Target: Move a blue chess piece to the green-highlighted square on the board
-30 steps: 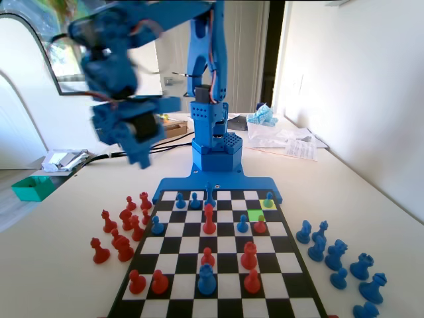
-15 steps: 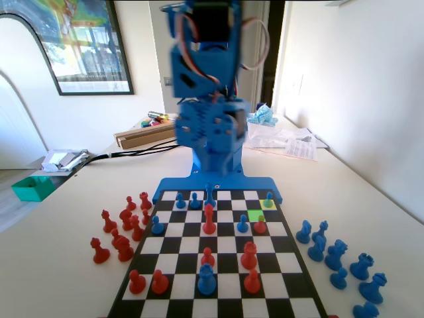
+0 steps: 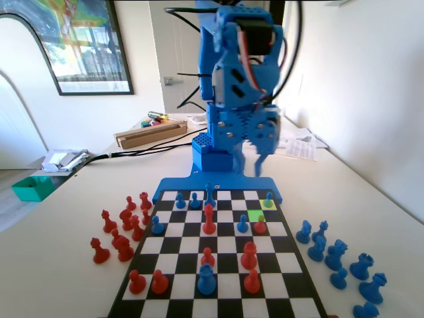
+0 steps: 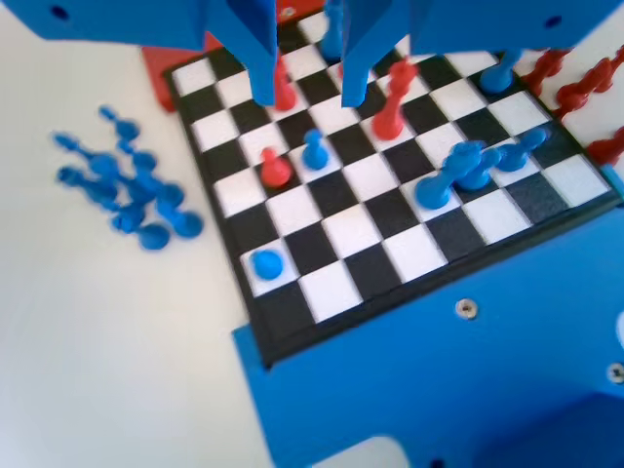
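My gripper (image 3: 260,154) hangs above the base plate end of the board (image 3: 291,285), to the right in the fixed view. In the wrist view my gripper (image 4: 310,90) is open, with nothing between the jaws. A small blue pawn (image 3: 268,199) stands on the pale yellow square one row nearer than the board's far right corner. The same blue pawn (image 4: 266,263) appears low on the left of the wrist view. The green-highlighted square (image 3: 254,214) lies one row nearer and one column left of it. A red pawn (image 3: 260,225) stands just in front of the green square.
Another blue pawn (image 3: 242,224) stands left of the red one. Taller blue pieces (image 3: 209,195) line the far rows, and red pieces (image 3: 209,218) stand mid-board. Off-board blue pieces (image 3: 334,255) cluster on the right and red pieces (image 3: 122,228) on the left.
The arm has swung from the left side across the middle to the right. The gripper now hangs over the board's far right end. No piece has moved.
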Robot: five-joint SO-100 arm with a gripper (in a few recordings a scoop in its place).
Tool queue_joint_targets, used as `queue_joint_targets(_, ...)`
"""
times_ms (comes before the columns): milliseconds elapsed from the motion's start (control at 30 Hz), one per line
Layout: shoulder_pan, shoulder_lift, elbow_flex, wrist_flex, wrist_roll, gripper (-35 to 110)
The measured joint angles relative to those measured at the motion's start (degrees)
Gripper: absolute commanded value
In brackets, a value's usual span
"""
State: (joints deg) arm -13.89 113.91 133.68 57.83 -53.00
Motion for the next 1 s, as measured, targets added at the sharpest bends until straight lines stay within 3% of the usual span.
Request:
queue_joint_targets(500,-11.34,-12.30,-2.02,-5.01,2.55,9)
queue_joint_targets(1000,-11.78,-18.11,3.52,-12.92,-2.81,10)
